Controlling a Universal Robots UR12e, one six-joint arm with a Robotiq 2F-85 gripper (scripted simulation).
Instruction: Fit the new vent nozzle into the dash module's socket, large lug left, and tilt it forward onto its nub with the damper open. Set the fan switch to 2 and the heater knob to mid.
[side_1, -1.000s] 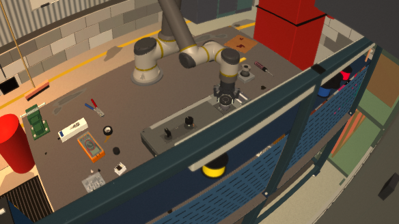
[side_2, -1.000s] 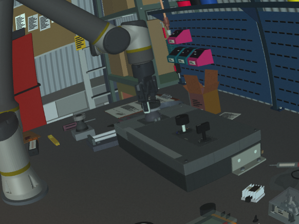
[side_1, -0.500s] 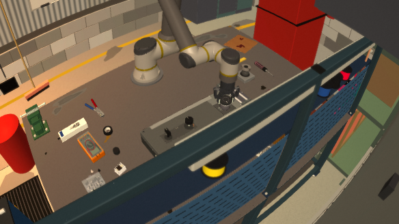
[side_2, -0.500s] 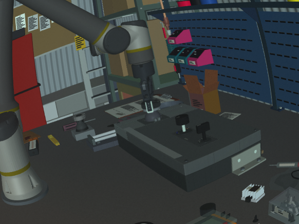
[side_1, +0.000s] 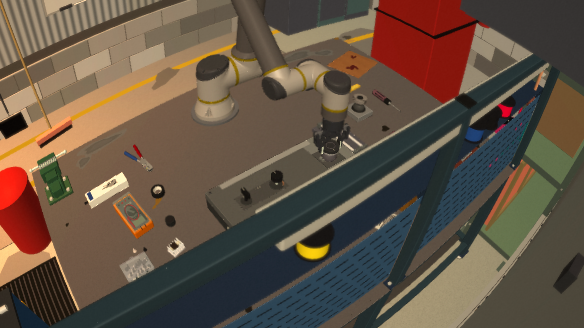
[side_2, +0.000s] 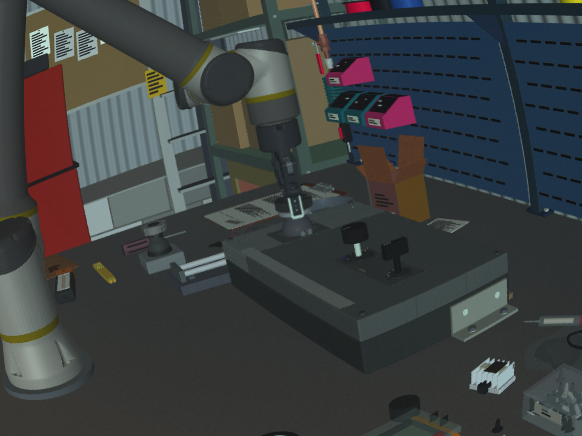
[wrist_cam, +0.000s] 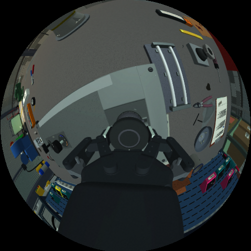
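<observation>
The dark round vent nozzle (wrist_cam: 128, 130) sits in the socket at the far end of the grey dash module (side_2: 370, 280), standing upright (side_2: 295, 225). The nozzle is gripped at its top by my gripper (side_2: 294, 206), which comes straight down on it (side_1: 330, 147). The heater knob (side_2: 354, 234) and the fan switch lever (side_2: 396, 252) stand on the module's near half (side_1: 276, 177) (side_1: 244, 194). A second nozzle (side_2: 157, 237) stands on a grey holder left of the module. The socket's lugs and nub are hidden under the nozzle.
A grey rail fixture (side_2: 200, 272) lies against the module's left side. A brown carton (side_2: 397, 182) stands behind the module. Pliers (wrist_cam: 203, 102) and a printed sheet (wrist_cam: 220, 120) lie beyond the socket end. A multimeter (side_1: 132, 214) and small tools lie on the same bench, off the module's knob end.
</observation>
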